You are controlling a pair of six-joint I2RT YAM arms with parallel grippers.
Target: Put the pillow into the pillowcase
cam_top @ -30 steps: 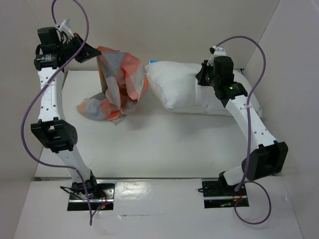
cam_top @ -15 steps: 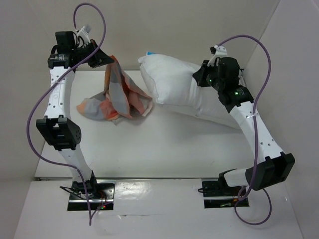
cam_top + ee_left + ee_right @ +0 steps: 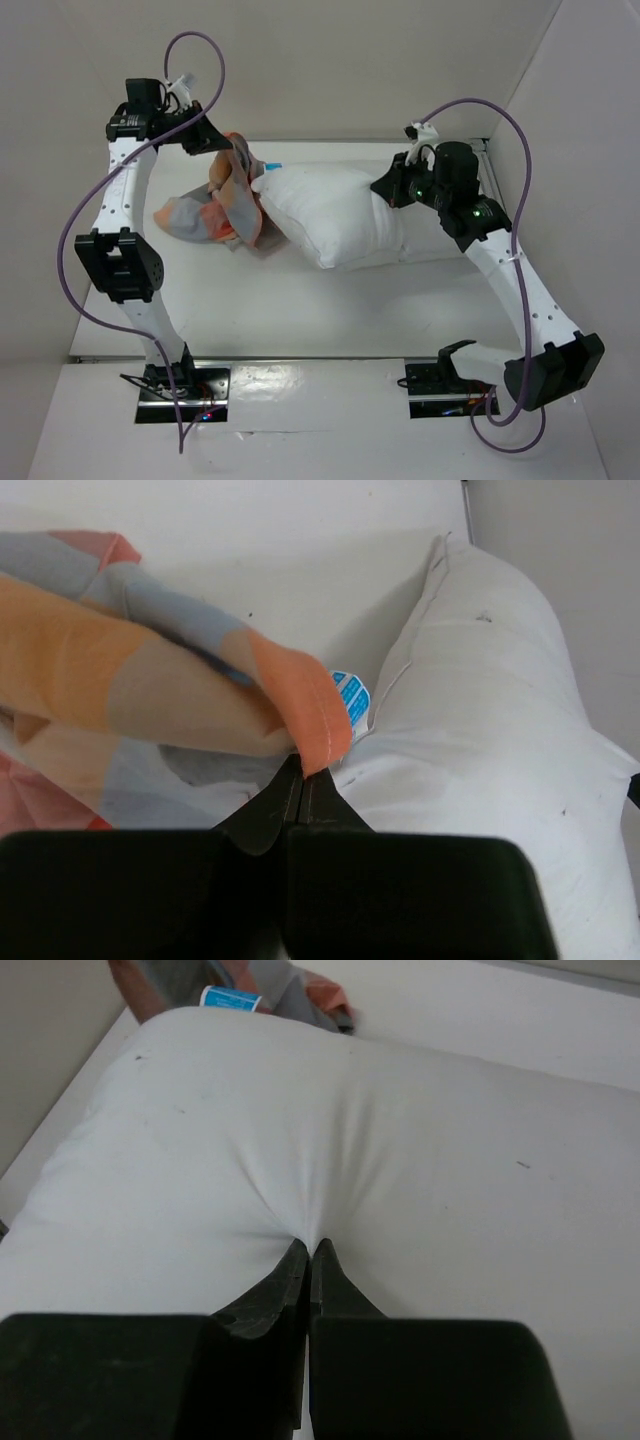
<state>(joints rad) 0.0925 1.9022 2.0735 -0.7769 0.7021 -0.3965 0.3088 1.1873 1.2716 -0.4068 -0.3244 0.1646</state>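
— Counting first: what is on the table point(image 3: 300, 310)?
— One pillow point(image 3: 340, 215), one pillowcase point(image 3: 215, 210), and two grippers at work. The pillowcase is bunched at the pillow's left end, touching it.
— And the grippers?
— The left gripper point(image 3: 301, 778) is clamped on the pillowcase's orange hem, held just above the pillow's left corner beside its blue label point(image 3: 349, 696). The right gripper point(image 3: 309, 1252) pinches a fold of the pillow's top, right of its middle.
— Any room?
— Bare tabletop runs along the pillow's near side. The pillow's far edge lies near the back wall point(image 3: 330, 80).
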